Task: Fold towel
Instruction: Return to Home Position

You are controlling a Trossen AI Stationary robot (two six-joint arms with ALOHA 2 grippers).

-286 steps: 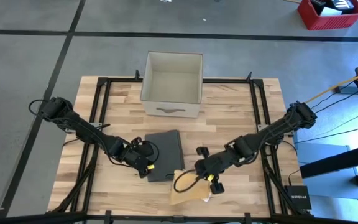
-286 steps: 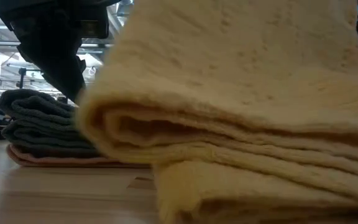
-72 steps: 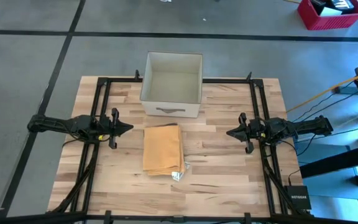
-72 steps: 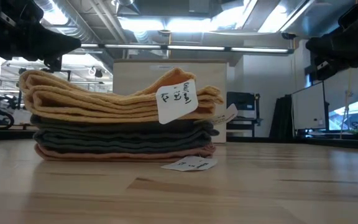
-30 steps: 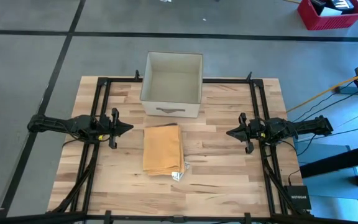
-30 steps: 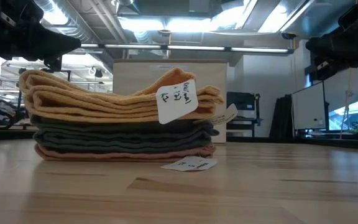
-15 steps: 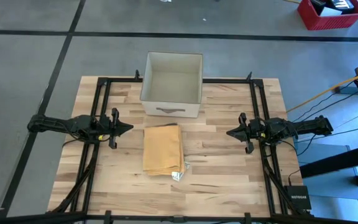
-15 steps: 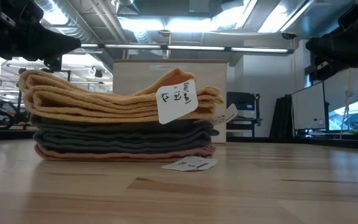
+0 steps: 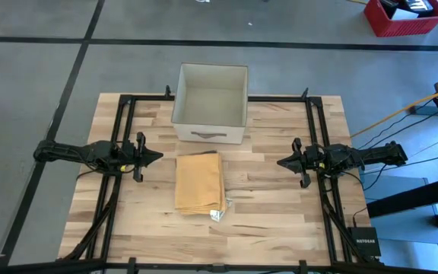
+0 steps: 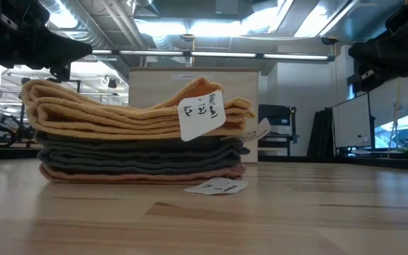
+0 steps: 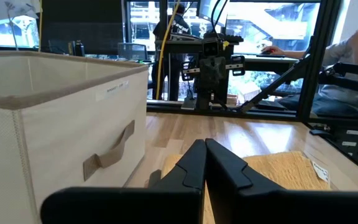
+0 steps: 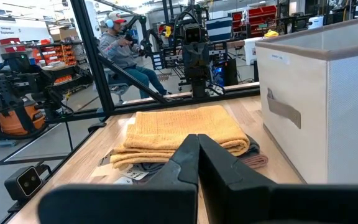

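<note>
At the left edge of the light wooden table (image 9: 272, 221) the left gripper (image 9: 150, 157) sits parked, jaws pressed together on nothing, motionless these last seconds. Centre table, one stack of three: yellow terry towel (image 9: 199, 181) on dark grey towel (image 10: 140, 157) on brown towel (image 10: 140, 173), where moments back yellow was only arriving. One beige fabric box (image 9: 211, 95) behind. Right edge, the right gripper (image 9: 281, 162), jaws closed, empty: folding looks finished

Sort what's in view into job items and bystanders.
Job: yellow towel on top of dark gray towel, brown towel at the bottom; left gripper and right gripper, both shut, parked either side of the stack.
Lying about: beige box behind the stack, loose paper tag, red crate on the floor.
</note>
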